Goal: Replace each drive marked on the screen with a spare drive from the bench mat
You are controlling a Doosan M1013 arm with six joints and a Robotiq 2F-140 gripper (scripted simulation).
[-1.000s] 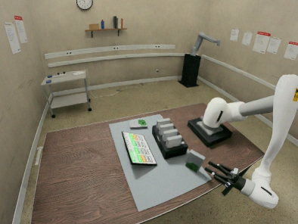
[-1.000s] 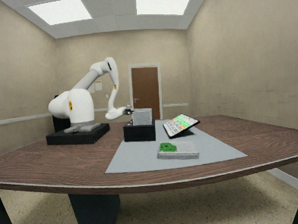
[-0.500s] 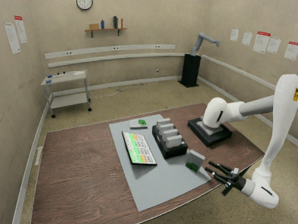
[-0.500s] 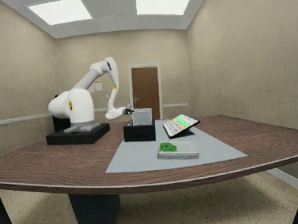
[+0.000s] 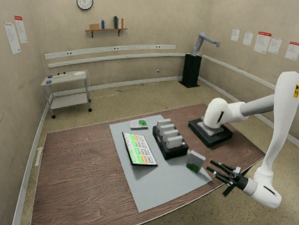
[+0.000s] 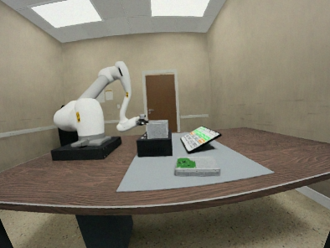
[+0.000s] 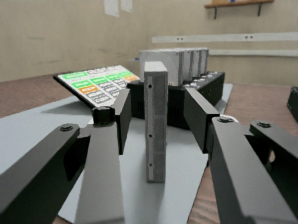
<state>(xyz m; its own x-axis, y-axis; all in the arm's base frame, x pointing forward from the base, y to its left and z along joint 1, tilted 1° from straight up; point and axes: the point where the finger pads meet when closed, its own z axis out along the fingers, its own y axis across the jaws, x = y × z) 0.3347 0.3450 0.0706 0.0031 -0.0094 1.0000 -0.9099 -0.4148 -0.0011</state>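
No word or number can be read for certain. The tilted, black-edged flat screen (image 5: 140,149) (image 6: 200,139) (image 7: 100,86) carries rows of green, orange and white cells with dark lettering, too blurred to make out. On the white, rounded robot arm (image 5: 282,118) (image 6: 126,90), a yellow rectangular label (image 5: 297,91) (image 6: 126,95) bears black marks, illegible at this size. Several white rectangular paper sheets on the beige walls, among them a large red-headed sheet (image 5: 262,42), show fine print that cannot be read. The numerals on the round, white-faced wall clock (image 5: 85,3) are also too small to tell.

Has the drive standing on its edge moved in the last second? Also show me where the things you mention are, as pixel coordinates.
No, the standing drive (image 5: 196,160) (image 7: 156,125) holds the same place beside the dock's (image 5: 175,153) (image 7: 172,102) near end.
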